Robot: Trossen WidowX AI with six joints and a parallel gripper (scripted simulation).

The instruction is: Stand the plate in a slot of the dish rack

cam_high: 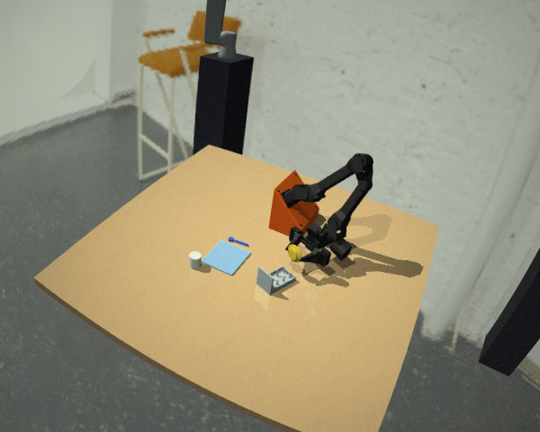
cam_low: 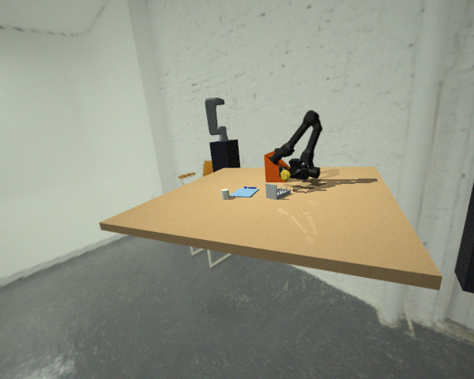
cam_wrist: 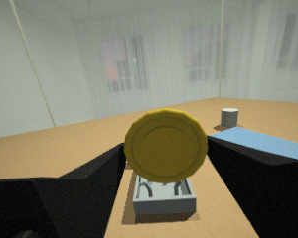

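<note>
The yellow plate (cam_high: 294,253) (cam_low: 285,175) (cam_wrist: 166,146) is held on edge, its round face towards the wrist camera. My gripper (cam_high: 295,248) (cam_wrist: 164,144) is shut on the plate, one finger at each side of its rim. The plate is in the air, clear of the rack. The grey dish rack (cam_high: 264,280) (cam_low: 271,191) (cam_wrist: 165,206) stands on the table, with a tall panel at one end and small dark rails in its tray. In the wrist view the rack lies beyond and below the plate, which hides its rear part.
A light blue square mat (cam_high: 226,256) (cam_low: 244,192) (cam_wrist: 268,143) lies beside the rack. A white cylinder (cam_high: 194,260) (cam_low: 225,193) (cam_wrist: 229,117) stands at its far side. A blue spoon-like item (cam_high: 238,241) lies near the mat. The orange angled block (cam_high: 282,211) (cam_low: 272,171) stands behind the gripper.
</note>
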